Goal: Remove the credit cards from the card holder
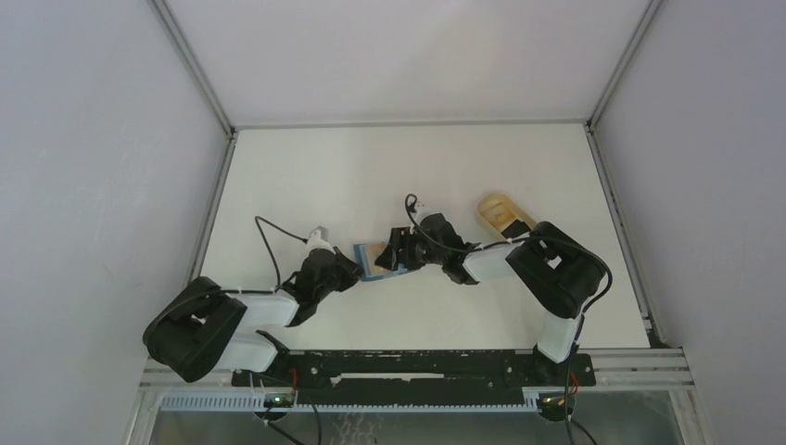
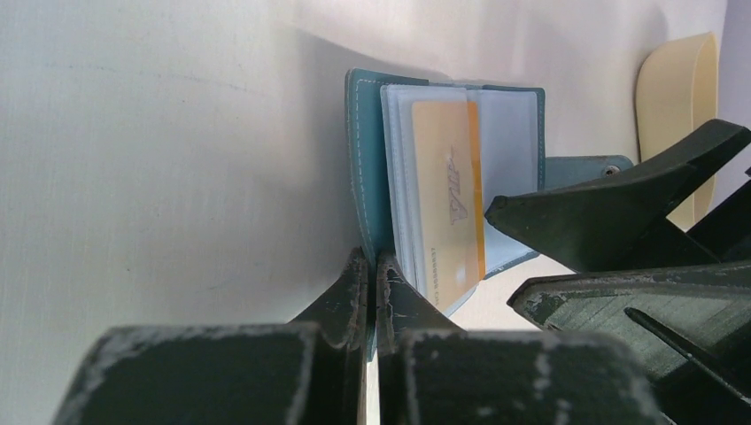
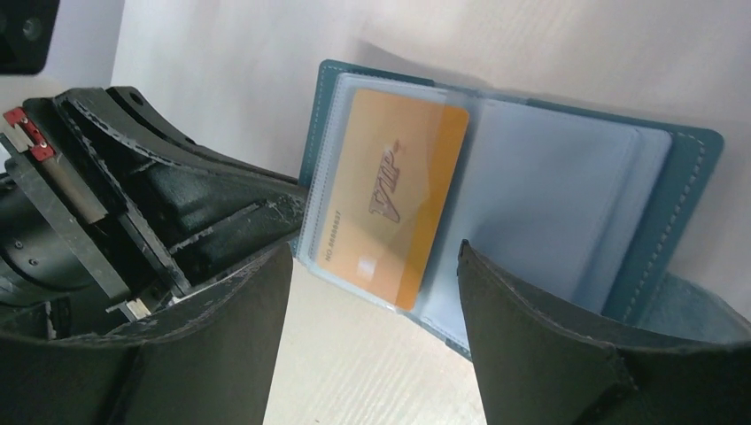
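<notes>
Your left gripper (image 2: 372, 262) pinches the card holder (image 2: 363, 159) by its teal cover edge (sleeves spread open); your right gripper (image 3: 374, 252) stands wide, just before the orange card (image 3: 398, 195).

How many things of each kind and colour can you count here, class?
Teal-blue folding card holder: 1
Orange plastic VIP card: 1
Pale beige rounded tray: 1
Black two-finger grippers, left gripper and right gripper: 2
Total: 5
</notes>
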